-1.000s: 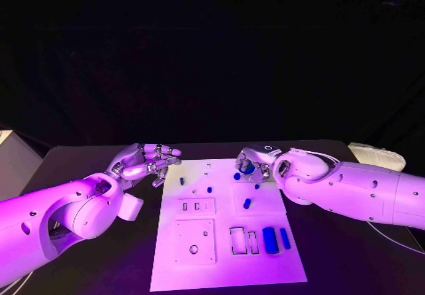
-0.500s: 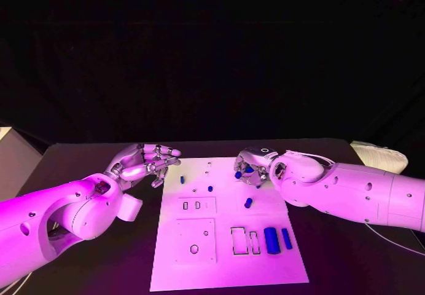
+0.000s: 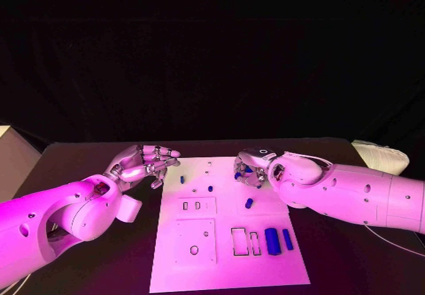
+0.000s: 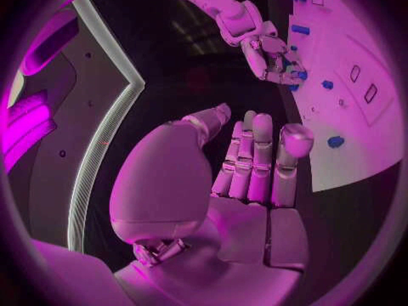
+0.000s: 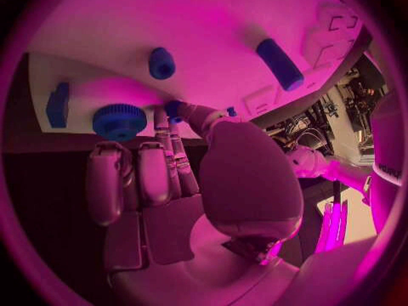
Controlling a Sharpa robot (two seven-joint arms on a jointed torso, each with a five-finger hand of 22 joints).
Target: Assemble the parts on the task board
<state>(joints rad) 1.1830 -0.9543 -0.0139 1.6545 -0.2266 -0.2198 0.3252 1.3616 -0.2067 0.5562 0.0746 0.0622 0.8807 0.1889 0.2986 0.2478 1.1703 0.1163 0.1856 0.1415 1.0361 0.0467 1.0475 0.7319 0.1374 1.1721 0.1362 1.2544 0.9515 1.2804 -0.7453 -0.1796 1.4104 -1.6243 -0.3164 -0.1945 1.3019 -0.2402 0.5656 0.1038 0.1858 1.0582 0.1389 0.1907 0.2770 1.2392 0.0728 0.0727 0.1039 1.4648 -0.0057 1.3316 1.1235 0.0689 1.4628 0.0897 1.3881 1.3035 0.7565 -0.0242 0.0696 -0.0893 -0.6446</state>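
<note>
**A:** Starting with the left hand (image 3: 142, 161). Parked just off the task board (image 3: 226, 270) at about 10 o'clock, over the black table (image 3: 345, 264), palm turned towards the board. Loosely open, fingers stretched out side by side, gripping nothing. Same story from the left wrist view (image 4: 255, 177): fingers extended, thumb alongside, nothing in there.

**B:** Agreed. Now the right hand (image 3: 250, 167): reaching in over the board's far end at roughly 1 o'clock, forearm lying across the right edge, fingers pointing down at the plate. Bit of blue tucked under it from the head view, hard to read from there.

**A:** Way easier from the right wrist view. Thumb and a finger (image 5: 162, 126) meeting on a small blue part (image 5: 173, 107), so pinching it, tip right at the board's surface. Can't tell whether seated in a hole or just touching.

**B:** Also getting stuff there that the head view hides behind the hand: a blue toothed disc (image 5: 119, 121) just beside the fingertips, a blue block (image 5: 58, 105) near the board's edge, plus a short hollow cylinder (image 5: 162, 62) and a longer rod (image 5: 281, 64) further out.

**A:** And from the head view, two blue bars (image 3: 278, 239) sitting side by side at around 4 o'clock, well apart from both hands.
</note>
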